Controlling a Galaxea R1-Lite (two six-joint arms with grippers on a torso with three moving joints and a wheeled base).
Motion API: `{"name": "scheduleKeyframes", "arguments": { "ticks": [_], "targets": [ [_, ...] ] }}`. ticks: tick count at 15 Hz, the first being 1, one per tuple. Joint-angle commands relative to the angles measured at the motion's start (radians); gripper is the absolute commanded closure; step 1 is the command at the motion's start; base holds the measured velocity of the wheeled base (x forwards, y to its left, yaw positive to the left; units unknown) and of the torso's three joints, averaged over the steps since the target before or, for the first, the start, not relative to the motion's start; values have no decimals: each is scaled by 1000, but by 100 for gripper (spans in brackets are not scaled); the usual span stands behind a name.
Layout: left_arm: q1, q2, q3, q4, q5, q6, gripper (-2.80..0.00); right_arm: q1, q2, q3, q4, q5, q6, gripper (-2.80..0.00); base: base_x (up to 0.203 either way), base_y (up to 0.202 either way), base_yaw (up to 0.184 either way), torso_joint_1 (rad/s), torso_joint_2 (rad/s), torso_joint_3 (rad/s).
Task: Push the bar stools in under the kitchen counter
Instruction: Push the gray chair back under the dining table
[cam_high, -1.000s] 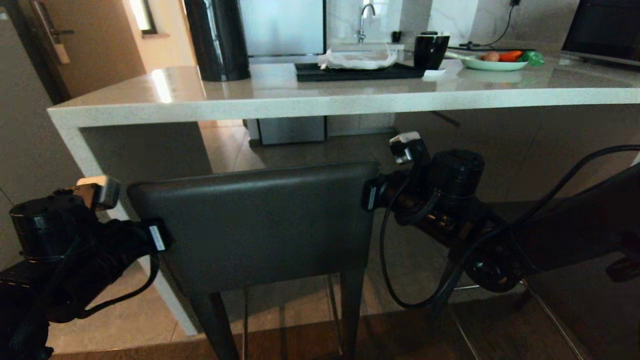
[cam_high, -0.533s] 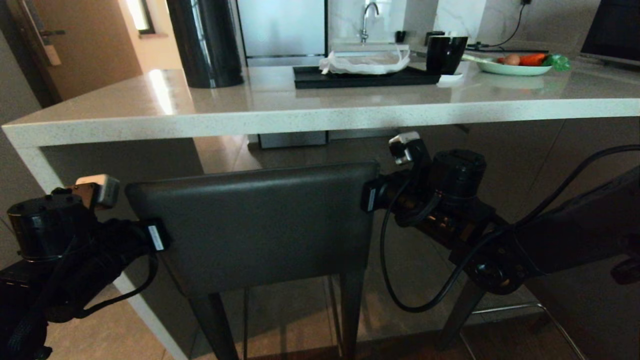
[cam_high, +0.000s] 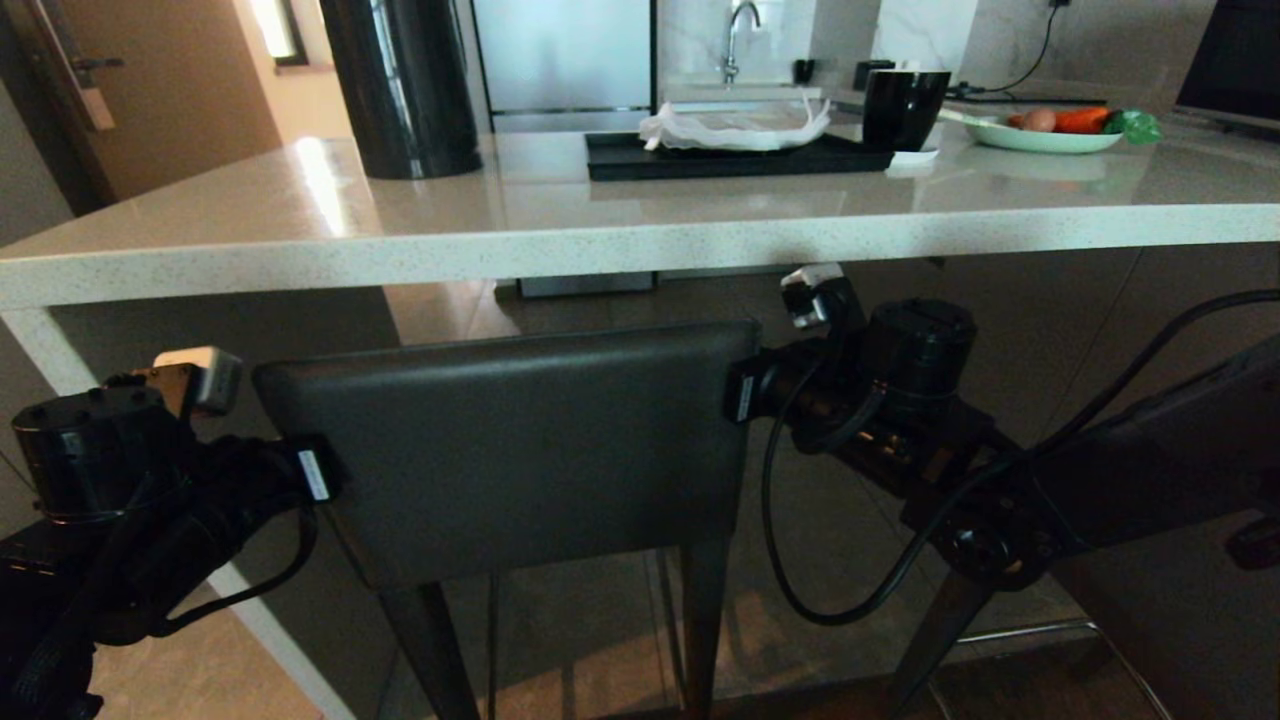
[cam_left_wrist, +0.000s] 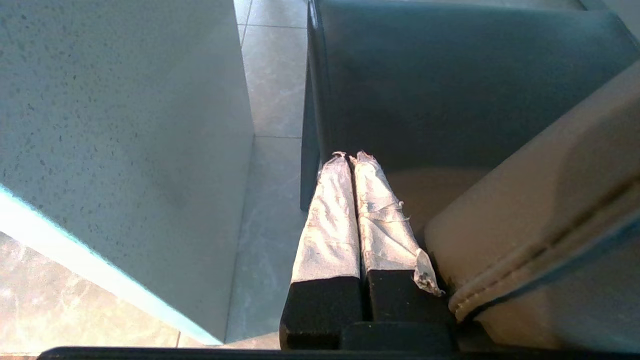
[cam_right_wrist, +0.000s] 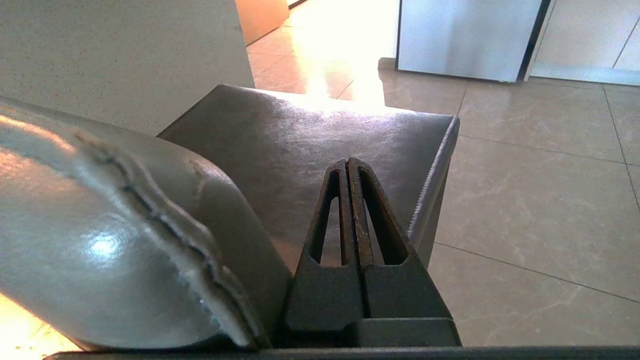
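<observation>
- Two claws flank one bar stool (cam_high: 500, 450): the left claw (cam_left_wrist: 350, 157) sits beside the left edge of the dark grey leather backrest (cam_high: 510, 440), the right claw (cam_right_wrist: 348, 162) beside its right edge.
- Left claw: clenched, its tape-wrapped fingers (cam_left_wrist: 330, 220) pressed together with nothing between them, lying alongside the backrest's side, over the edge of the seat.
- Right claw: clenched too, its black fingers (cam_right_wrist: 357, 215) meeting at the tips and empty, reaching over the square dark seat (cam_right_wrist: 320, 150).
- The stool stands in front of the kitchen counter (cam_high: 560, 245), its backrest top below the thick speckled slab edge; the seat points under the slab, beside the counter's side panel (cam_left_wrist: 115, 125).
- A second stool's leg and chrome footrest bar (cam_high: 1010, 632) show at lower right, behind the right arm.
- On the counter stand a tall black cylinder (cam_high: 400, 85), a black tray (cam_high: 735, 155) with a white cloth (cam_high: 735, 128), a black cup (cam_high: 903, 108), and a plate of vegetables (cam_high: 1060, 135).
- Beyond the counter are a faucet (cam_high: 735, 35) and pale tiled floor (cam_right_wrist: 525, 190).
</observation>
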Motion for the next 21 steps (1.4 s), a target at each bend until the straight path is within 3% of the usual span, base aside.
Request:
{"name": "scheduleKeyframes", "arguments": {
  "ticks": [1, 7, 14, 19, 21],
  "targets": [
    [0, -6, 5, -8, 2, -2, 0, 1, -4, 3, -6, 1, 0, 0, 0, 0, 0, 0, 0, 0],
    [59, -67, 21, -6, -2, -10, 0, -47, -45, 25, -6, -16, 5, 0, 0, 0, 0, 0, 0, 0],
    [63, -181, 87, -2, -17, -12, 0, -137, -152, 168, -33, -7, 10, 0, 0, 0, 0, 0, 0, 0],
    [59, -416, 191, 69, -117, -5, 0, -130, -376, 307, -15, -22, -2, 0, 0, 0, 0, 0, 0, 0],
    [54, -528, 223, 147, -133, 4, 0, -123, -494, 330, 109, -84, -7, 0, 0, 0, 0, 0, 0, 0]
  ]
}}
